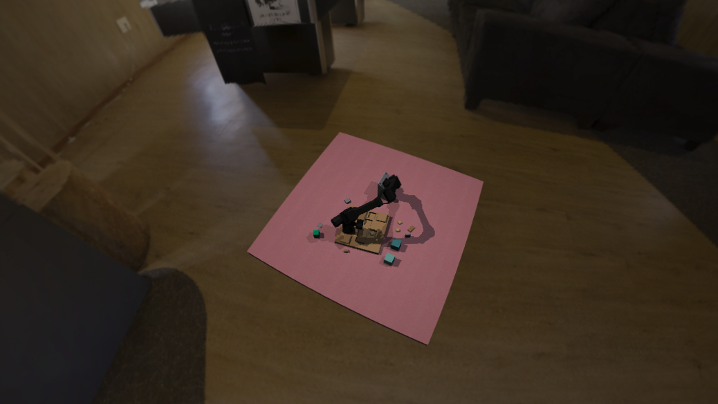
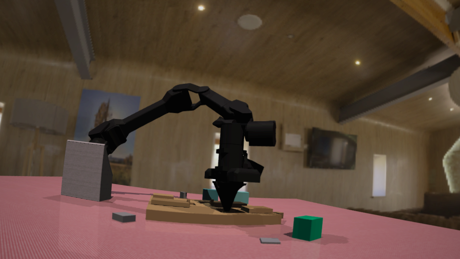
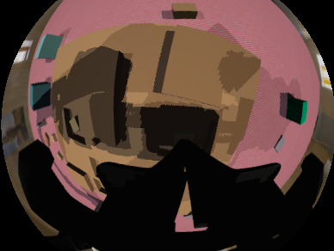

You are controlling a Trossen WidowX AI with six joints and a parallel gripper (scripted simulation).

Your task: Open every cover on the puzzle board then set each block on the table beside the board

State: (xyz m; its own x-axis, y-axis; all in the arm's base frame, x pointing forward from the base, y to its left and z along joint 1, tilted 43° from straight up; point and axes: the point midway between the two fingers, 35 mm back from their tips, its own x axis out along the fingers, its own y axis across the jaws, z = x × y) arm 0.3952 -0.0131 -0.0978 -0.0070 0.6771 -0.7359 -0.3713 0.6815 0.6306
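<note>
Black fingers together on nothing, our gripper [image 1: 347,229] [image 2: 227,208] [image 3: 183,143] points down, with the raised wooden cover [image 1: 344,239] [image 2: 258,209] [image 3: 202,69] just beyond it, away from the arm's base [image 1: 383,178] [image 2: 82,170].

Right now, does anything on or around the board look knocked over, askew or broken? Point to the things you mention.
Nothing stands out: the puzzle board [image 1: 380,227] [image 2: 212,218] [image 3: 207,56] lies flat, and the green cube [image 1: 316,233] [image 2: 307,228] [image 3: 297,110] rests squarely beside it, with no visible damage.

Pincer [image 2: 227,209] down — at the board [image 2: 212,218].
</note>
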